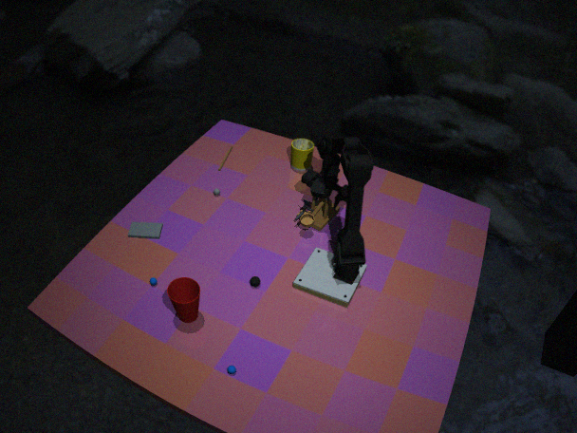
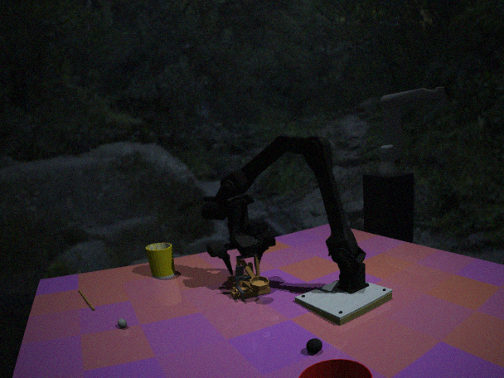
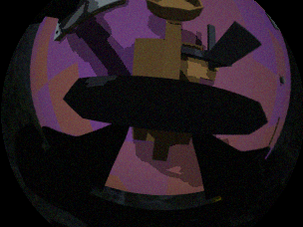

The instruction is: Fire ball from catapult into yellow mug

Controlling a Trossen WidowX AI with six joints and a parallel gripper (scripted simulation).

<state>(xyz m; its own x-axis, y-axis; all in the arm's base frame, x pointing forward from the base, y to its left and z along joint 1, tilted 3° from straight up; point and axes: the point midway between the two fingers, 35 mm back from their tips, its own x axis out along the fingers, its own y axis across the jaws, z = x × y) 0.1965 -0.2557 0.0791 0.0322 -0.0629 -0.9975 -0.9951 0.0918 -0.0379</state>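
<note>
The wooden catapult [image 1: 321, 221] [image 2: 250, 293] [image 3: 150, 57] stands on the checkered table, with its round cup toward the arm's base side. The cup looks empty. My gripper [image 2: 245, 271] [image 3: 161, 125] points down over the catapult and is open, its fingers apart on either side of the catapult's frame. The yellow mug [image 1: 302, 157] [image 2: 161, 261] stands upright beyond the catapult. Small balls lie on the table: a grey one [image 1: 216, 192] [image 2: 122, 323], a black one [image 1: 254, 281] [image 2: 314, 346] and two blue ones [image 1: 153, 281] [image 1: 232, 369]. Which is the task's ball cannot be told.
A red cup [image 1: 184, 296] [image 2: 336, 369] stands near the front. A flat grey plate [image 1: 145, 230] and a thin yellow stick [image 1: 226, 159] [image 2: 86, 300] lie at the left. The arm stands on a pale base plate [image 1: 318, 280] [image 2: 331, 304] close to the catapult.
</note>
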